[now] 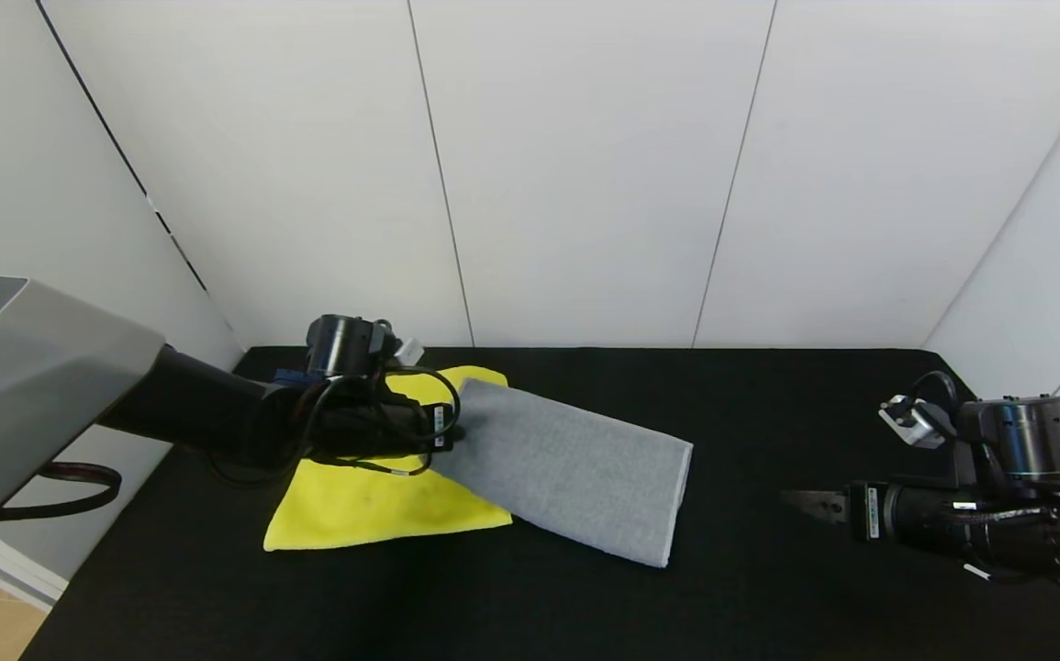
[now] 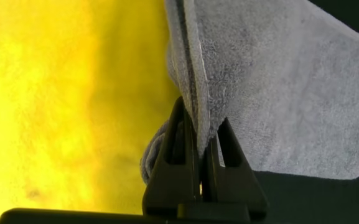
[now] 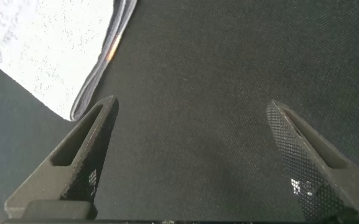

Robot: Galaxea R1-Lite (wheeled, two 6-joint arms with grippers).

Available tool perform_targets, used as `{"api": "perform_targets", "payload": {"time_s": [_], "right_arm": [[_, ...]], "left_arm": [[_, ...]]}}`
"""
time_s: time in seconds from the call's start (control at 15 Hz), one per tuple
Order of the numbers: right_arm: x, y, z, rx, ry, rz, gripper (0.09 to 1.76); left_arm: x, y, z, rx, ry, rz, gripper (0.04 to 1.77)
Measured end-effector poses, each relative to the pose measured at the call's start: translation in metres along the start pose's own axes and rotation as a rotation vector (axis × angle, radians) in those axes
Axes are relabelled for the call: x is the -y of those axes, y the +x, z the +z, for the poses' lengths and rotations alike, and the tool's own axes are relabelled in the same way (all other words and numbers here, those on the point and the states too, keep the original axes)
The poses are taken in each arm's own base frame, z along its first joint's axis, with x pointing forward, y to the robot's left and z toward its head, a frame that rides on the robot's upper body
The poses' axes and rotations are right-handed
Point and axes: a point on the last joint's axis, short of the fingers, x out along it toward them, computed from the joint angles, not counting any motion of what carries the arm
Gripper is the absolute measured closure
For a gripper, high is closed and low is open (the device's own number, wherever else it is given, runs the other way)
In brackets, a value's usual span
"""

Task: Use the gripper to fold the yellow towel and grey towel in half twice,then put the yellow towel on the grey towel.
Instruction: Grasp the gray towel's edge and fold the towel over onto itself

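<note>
The grey towel (image 1: 575, 473) lies folded on the black table, its left end lifted over the yellow towel (image 1: 373, 509). My left gripper (image 1: 452, 425) is shut on that left edge. In the left wrist view the fingers (image 2: 185, 155) pinch the layered grey towel (image 2: 279, 81), with the yellow towel (image 2: 55, 99) beneath. The yellow towel lies flat at the left, partly covered by the grey one and my left arm. My right gripper (image 1: 800, 502) is open and empty to the right of the grey towel; its view shows the grey towel's corner (image 3: 48, 50).
The black table (image 1: 768, 404) stretches to white wall panels at the back and sides. Its left edge runs close to the yellow towel. Bare table lies between the grey towel and my right gripper, and along the front.
</note>
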Motion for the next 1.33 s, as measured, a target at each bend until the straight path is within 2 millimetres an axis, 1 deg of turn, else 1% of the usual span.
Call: {"api": "perform_targets", "payload": {"time_s": [0.13, 0.33, 0.53, 0.8, 1.07, 1.2, 1.33], "right_arm": [[0.000, 0.000, 0.000, -0.002, 0.000, 0.000, 0.14], [0.000, 0.000, -0.001, -0.004, 0.000, 0.001, 0.14], [0.000, 0.000, -0.001, -0.004, 0.000, 0.001, 0.14], [0.000, -0.001, -0.001, 0.001, -0.001, 0.001, 0.14], [0.001, -0.001, 0.000, 0.004, 0.002, -0.003, 0.14], [0.003, -0.002, 0.001, 0.009, 0.003, -0.008, 0.14], [0.005, -0.002, 0.002, 0.013, 0.009, -0.013, 0.14]], "left_arm": [[0.021, 0.001, -0.001, -0.011, 0.042, -0.007, 1.65], [0.061, 0.004, -0.008, 0.004, 0.153, 0.019, 1.65], [0.103, 0.005, -0.020, 0.023, 0.267, 0.036, 1.65], [0.142, 0.005, -0.039, 0.028, 0.374, 0.030, 1.65], [0.170, 0.009, -0.060, 0.018, 0.467, 0.021, 1.65], [0.179, 0.015, -0.068, 0.008, 0.495, 0.021, 1.65], [0.186, 0.024, -0.073, 0.015, 0.509, 0.037, 1.65]]}}
